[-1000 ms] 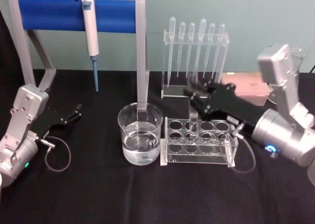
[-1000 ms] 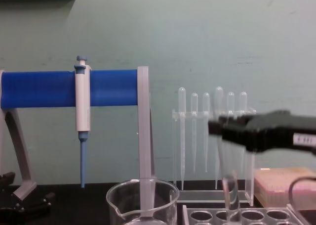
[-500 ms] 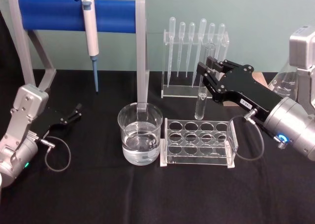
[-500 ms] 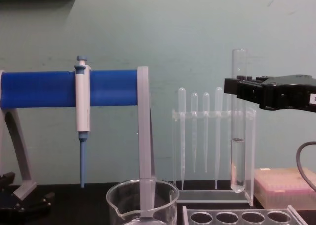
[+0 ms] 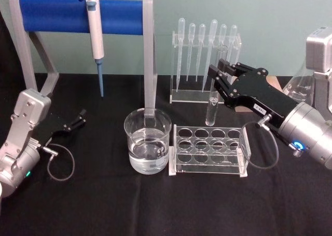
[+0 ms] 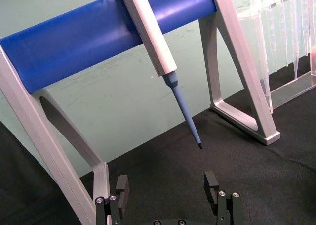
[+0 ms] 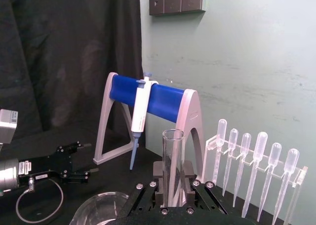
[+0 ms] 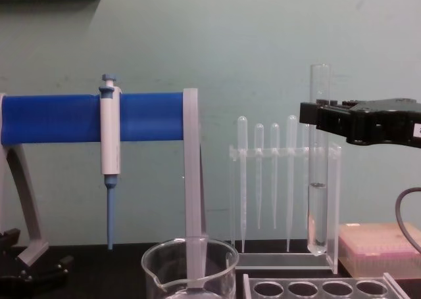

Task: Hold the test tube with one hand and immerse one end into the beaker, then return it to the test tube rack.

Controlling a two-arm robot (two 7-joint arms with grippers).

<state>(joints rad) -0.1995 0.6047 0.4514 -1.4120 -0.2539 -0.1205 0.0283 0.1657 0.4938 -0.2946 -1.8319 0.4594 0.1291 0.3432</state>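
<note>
The test tube (image 5: 211, 110) hangs upright above the back of the clear rack (image 5: 207, 152), a little liquid in its round bottom. My right gripper (image 5: 218, 78) is shut on its upper part; in the chest view the test tube (image 8: 318, 200) sticks out above and below the right gripper (image 8: 313, 117). From the right wrist, the test tube (image 7: 173, 158) stands between the jaws. The beaker (image 5: 148, 141), partly filled with water, stands left of the rack, also low in the chest view (image 8: 191, 273). My left gripper (image 5: 79, 118) rests open at the table's left (image 6: 167, 181).
A blue-barred stand (image 5: 80, 15) holds a white pipettor (image 5: 95, 36) behind the beaker. A rack of plastic pipettes (image 5: 205, 59) stands behind the tube. A pink box (image 8: 378, 246) and a glass flask (image 5: 300, 88) sit at the back right.
My right gripper has lifted the test tube up out of the rack. Over the last half second it has hardly moved. The left arm stayed put.
</note>
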